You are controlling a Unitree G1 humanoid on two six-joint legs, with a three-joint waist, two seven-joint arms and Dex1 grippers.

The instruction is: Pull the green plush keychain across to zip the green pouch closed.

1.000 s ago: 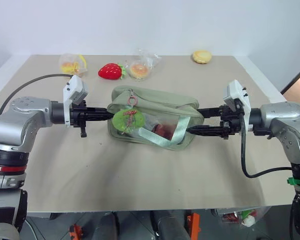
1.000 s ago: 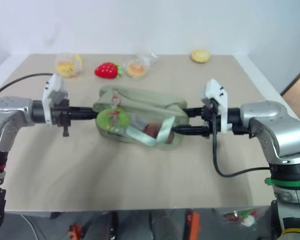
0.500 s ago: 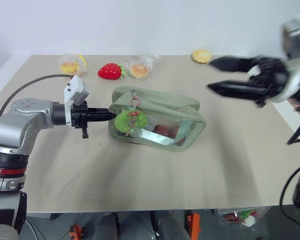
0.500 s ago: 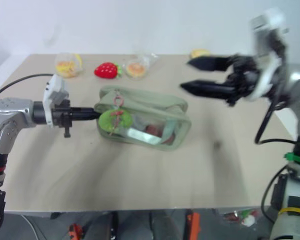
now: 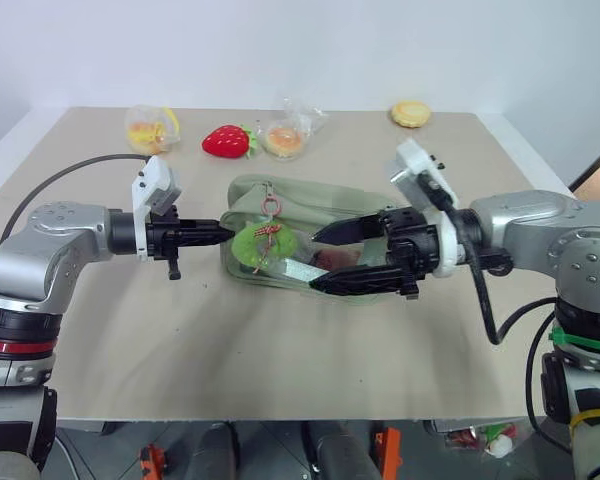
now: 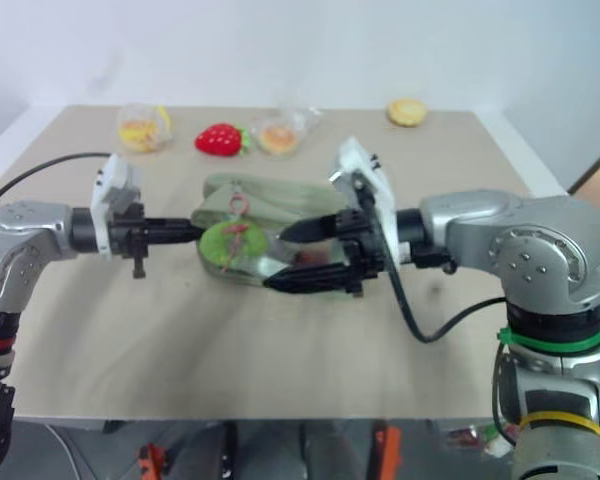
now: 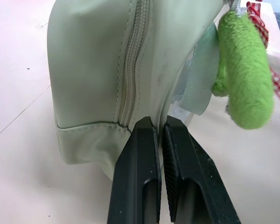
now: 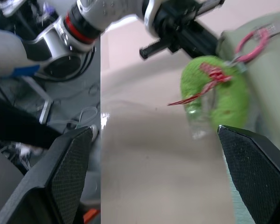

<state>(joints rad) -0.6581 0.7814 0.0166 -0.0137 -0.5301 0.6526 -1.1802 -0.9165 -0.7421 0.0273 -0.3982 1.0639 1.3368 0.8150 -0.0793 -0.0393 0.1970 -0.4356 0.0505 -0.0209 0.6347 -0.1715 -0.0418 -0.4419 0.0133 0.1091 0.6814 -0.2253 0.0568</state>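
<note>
Green pouch (image 5: pixel 280 215) end pinched by left fingers (image 7: pixel 158 154), right fingers (image 5: pixel 325 260) spread wide over it, red plush strawberry (image 5: pixel 223 141) behind

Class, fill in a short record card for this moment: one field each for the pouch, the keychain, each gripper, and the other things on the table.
Pouch: the green pouch lies on the table, clear window side toward the robot.
Keychain: the green plush keychain hangs near the pouch's left end.
Left gripper: the left gripper is shut, pinching the pouch's left end seam.
Right gripper: the right gripper is open, fingertips spread over the window side, close to the keychain, not gripping it.
Other things: a red plush strawberry, two clear bags of toy food, a round yellow pastry at the far edge.
</note>
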